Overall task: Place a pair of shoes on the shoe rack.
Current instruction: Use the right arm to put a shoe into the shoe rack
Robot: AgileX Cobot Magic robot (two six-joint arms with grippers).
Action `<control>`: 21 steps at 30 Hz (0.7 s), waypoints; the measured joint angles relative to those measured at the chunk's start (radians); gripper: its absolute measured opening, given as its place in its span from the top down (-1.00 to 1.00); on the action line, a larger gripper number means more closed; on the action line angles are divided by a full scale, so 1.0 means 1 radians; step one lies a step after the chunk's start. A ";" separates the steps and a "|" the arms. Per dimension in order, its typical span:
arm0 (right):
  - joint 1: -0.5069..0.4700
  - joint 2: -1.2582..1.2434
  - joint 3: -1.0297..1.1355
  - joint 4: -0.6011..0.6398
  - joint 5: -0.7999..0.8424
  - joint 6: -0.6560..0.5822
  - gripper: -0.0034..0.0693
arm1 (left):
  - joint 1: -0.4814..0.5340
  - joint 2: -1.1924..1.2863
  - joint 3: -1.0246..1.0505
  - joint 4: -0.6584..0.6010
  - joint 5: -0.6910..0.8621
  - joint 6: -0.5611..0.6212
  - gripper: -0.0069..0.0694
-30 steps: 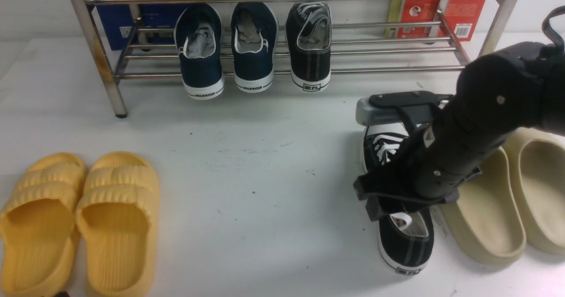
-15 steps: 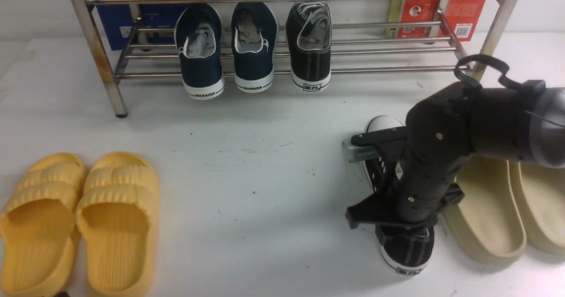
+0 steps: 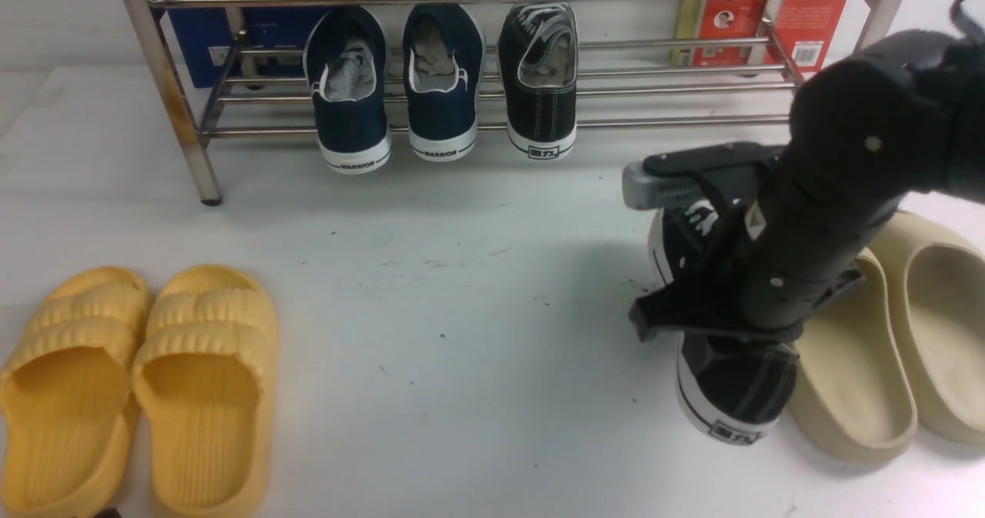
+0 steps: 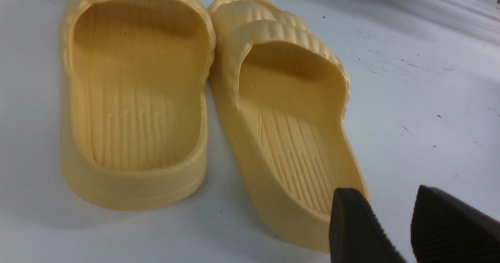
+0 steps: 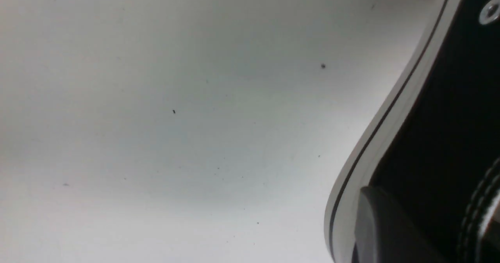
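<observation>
The right tool [image 3: 692, 264] is clamped on a black canvas sneaker [image 3: 735, 383] at the near right of the tabletop [image 3: 462, 287], just left of a pair of beige foam slippers [image 3: 885, 349]. The arm covers the middle of the shoe. Its heel points near, and its white laces show on the far side of the arm. The heel seems raised off the tabletop, with a shadow beneath it, though the arm hides too much to be sure. In the right wrist view a dark finger [image 5: 386, 224] lies against the sneaker's black side wall [image 5: 437, 110], just above the white sole band.

The other black sneaker [image 3: 539, 79] of the pair sits on the lower shelf of the steel shoe rack [image 3: 185, 118] at the far side. Its toe points away and its heel overhangs the nearest bar. Just left of it stand two navy slip-ons [image 3: 350, 91] marked WARRIOR, placed the same way. A blue box [image 3: 254, 18] and a red box [image 3: 804, 18] stand behind the rack.

The left tool [image 4: 384, 200] shows only in its own wrist view. Its two dark ribbed fingertips [image 4: 351, 224] stand apart with nothing between them, hovering by the heel end of the yellow foam slippers [image 4: 136, 99]. These slippers lie side by side and touching at the near left of the tabletop, well apart from the rack and the gripped sneaker.
</observation>
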 joint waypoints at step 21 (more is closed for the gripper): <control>-0.200 0.450 -0.604 -0.042 -0.039 -0.199 0.57 | 0.000 0.000 0.000 0.000 0.000 0.000 0.20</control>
